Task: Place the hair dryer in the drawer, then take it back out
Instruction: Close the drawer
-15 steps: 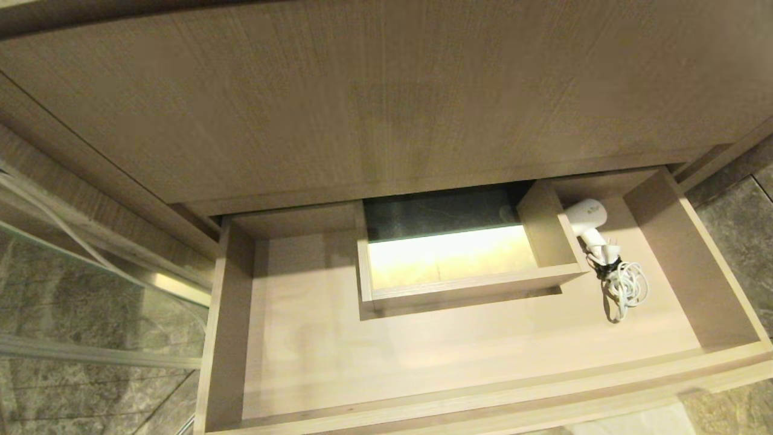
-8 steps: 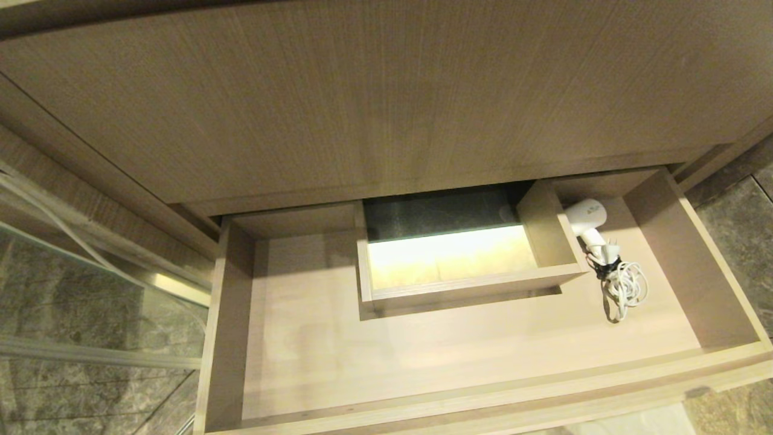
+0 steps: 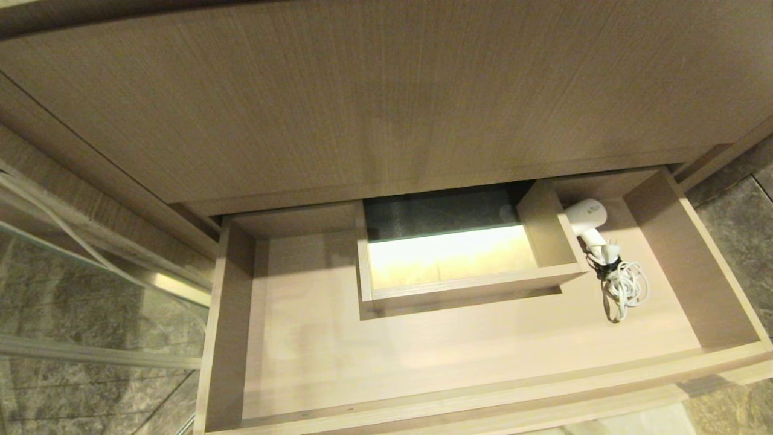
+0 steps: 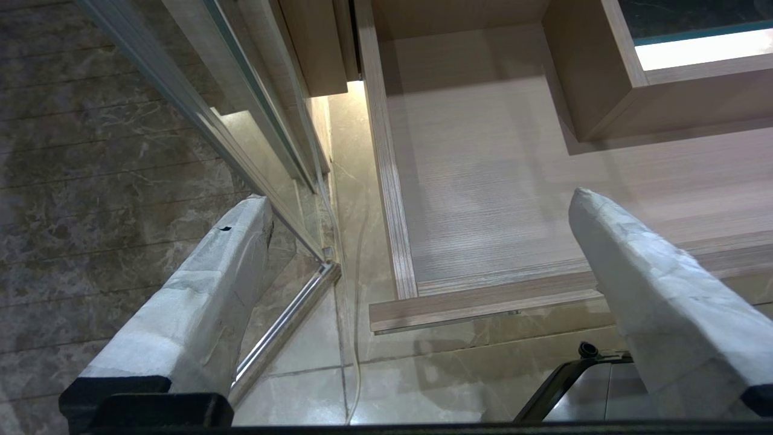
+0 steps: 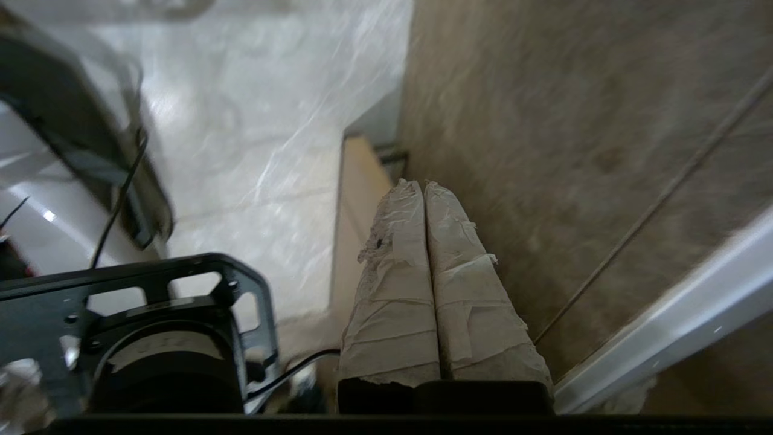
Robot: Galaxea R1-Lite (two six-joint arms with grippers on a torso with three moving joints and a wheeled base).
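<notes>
- Nearest, off the drawer's front left corner: left gripper [image 4: 416, 211] hanging over pale floor tiles [image 4: 302, 374], taped fingers [image 4: 199, 290] spread wide apart, nothing between them.
- Beside it on the left: glass panel with a metal rail [image 4: 284, 314] running along dark marbled floor [image 4: 90, 181].
- Off the drawer's near right corner, out of the head view: right gripper [image 5: 424, 187], taped fingers [image 5: 398, 290] pressed flat together, clenched on nothing, tips pointing at a light wooden edge [image 5: 356, 199] between pale tile and brown stone floor [image 5: 574, 151].
- Seen beside that gripper: part of the robot's dark frame and a round black housing [image 5: 169, 356].
- In the head view: drawer [image 3: 459, 402] pulled wide open, near front rail across the bottom, light wood floor bare over its left and middle.
- Middle of the drawer, toward the far side: boxed rectangular cutout [image 3: 465, 284] with raised walls, brightly lit inside at its near half, dark at its far half.
- Far right part of the drawer: hair dryer [image 3: 589, 223] lying on the drawer floor, white barrel just beside the right wall of the cutout box, whether touching it not clear.
- Handle angled toward the near right, ending in the coiled white cord [image 3: 625, 290] bound by a black strap [image 3: 606, 264]; cord resting on the drawer floor, apart from the drawer's right wall.
- Farthest: tall wood-grain panel [image 3: 362, 96] overhanging the drawer's far edge.
</notes>
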